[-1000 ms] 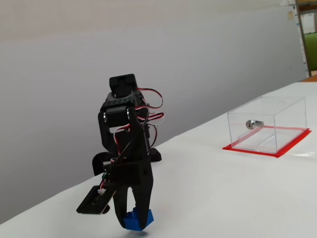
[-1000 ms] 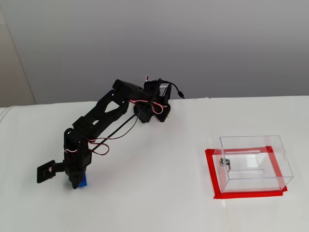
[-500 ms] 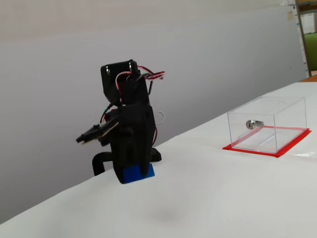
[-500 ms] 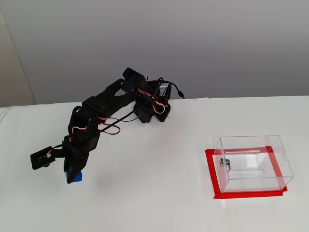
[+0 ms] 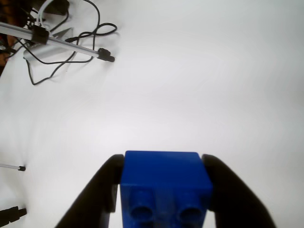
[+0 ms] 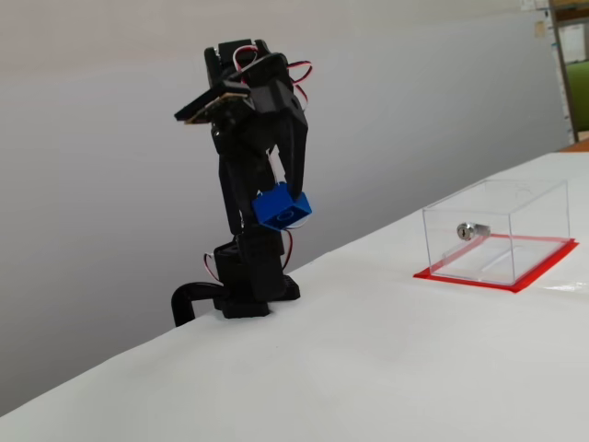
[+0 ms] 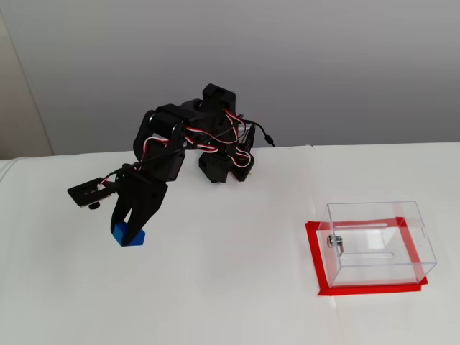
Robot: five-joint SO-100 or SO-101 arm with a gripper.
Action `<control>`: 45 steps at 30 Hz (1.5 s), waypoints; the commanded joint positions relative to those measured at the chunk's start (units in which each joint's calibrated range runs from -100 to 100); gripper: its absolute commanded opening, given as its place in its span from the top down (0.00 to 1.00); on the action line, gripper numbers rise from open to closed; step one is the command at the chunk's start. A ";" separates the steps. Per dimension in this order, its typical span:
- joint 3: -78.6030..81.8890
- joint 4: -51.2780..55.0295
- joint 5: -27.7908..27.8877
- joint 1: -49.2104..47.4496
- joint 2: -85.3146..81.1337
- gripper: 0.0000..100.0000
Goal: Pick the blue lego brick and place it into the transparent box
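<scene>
**Brick clamped, airborne, box not reached yet**

Wrist view: gripper [image 5: 164, 190] has both fingers pressed flat on opposite side walls of the blue lego brick [image 5: 164, 187]. The brick fills the gap between them, stud side facing the camera. Gripping the smooth walls rather than the studs looks like why it sits square. Below and beyond the gripper there is only bare white worktop [image 5: 199, 85]. Some loose black cables [image 5: 61, 47] and a thin rod lie far off toward the top-left edge. The box is not in this frame.

Fixed view from the side: gripper [image 6: 281, 204] is high off the worktop [image 6: 386, 368], arm folded up over its base, with the blue lego brick [image 6: 282, 206] pinched at the fingertips and tilted. The transparent box [image 6: 497, 230] sits well away to the gripper's right in this view, on a red base, lock cylinder on its near wall. The lift height looks ample to clear the box wall.

Fixed view from above: gripper [image 7: 129, 231] points down, with the blue lego brick [image 7: 128, 235] at its tips. The transparent box [image 7: 377, 241] is far to the right, open top facing up, nothing inside except the lock. My read: grasp is done, the carry across is the step in hand. Main risk is the tilted brick slipping during the swing.
</scene>
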 commanded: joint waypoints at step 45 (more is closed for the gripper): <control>-2.31 -0.52 8.73 -69.76 -15.44 0.90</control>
